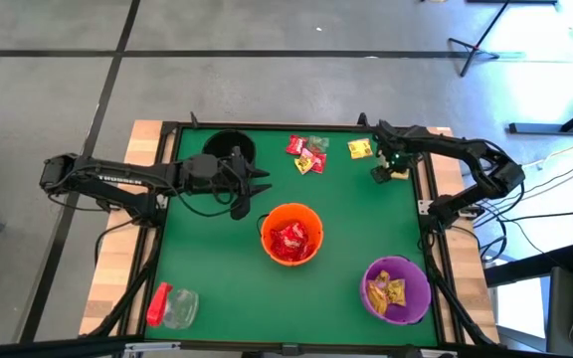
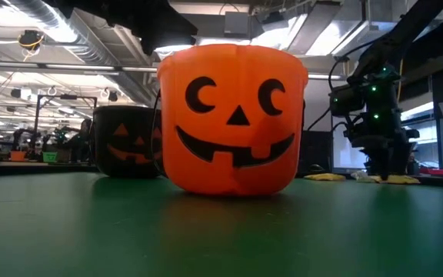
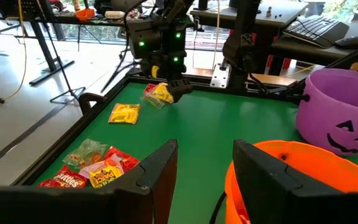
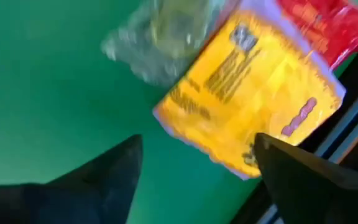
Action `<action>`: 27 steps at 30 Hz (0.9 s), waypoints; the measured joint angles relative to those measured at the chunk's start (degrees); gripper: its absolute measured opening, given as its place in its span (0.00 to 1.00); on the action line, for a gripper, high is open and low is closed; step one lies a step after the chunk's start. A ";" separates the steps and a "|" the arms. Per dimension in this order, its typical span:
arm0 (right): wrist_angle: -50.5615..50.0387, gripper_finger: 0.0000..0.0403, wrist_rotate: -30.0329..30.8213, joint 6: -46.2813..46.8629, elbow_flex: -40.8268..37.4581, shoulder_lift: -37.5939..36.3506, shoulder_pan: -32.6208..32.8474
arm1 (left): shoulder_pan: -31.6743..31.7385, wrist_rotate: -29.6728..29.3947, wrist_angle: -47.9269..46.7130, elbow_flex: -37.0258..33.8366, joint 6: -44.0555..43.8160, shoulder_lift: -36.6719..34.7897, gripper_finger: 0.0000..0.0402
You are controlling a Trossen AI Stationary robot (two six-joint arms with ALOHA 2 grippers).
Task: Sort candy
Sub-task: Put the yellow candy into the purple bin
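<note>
Candy lies at the table's far side: a pile of red, yellow and greenish packets [image 1: 306, 154], one yellow packet [image 1: 359, 148], and a small cluster by the far right edge. My right gripper [image 1: 388, 171] points down over that cluster, open. Its fingers stand on either side of a yellow packet [image 4: 247, 99] that lies flat beside a red packet [image 4: 328, 25] and a clear-greenish one [image 4: 166, 37]. My left gripper [image 3: 204, 168] hovers open, with nothing in it, between the black bucket [image 1: 229, 147] and the orange bucket [image 1: 291, 234]. My right gripper comes at the yellow packet from above, pointing down, with its fingers spread. One finger [image 4: 303, 180] overlaps the packet's near corner [image 4: 247, 165]. I cannot tell whether it touches the packet. The packet lies flat on the table.
The orange bucket holds red packets. A purple bucket [image 1: 397, 289] at the near right holds yellow ones. A clear jar with a red cap [image 1: 172, 306] lies at the near left. The table's raised black rim [image 1: 421, 179] runs right beside the right gripper.
</note>
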 joint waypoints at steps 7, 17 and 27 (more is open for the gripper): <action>1.85 0.85 1.86 3.20 0.22 1.55 0.04 | 0.01 0.00 0.00 0.00 0.00 0.00 0.37; -1.22 0.76 -4.22 4.86 2.46 5.60 1.55 | -0.02 0.02 0.00 0.00 0.00 0.00 0.37; -1.01 0.70 -22.09 4.40 2.47 5.64 5.69 | -0.86 0.02 -0.05 0.00 1.10 0.00 0.37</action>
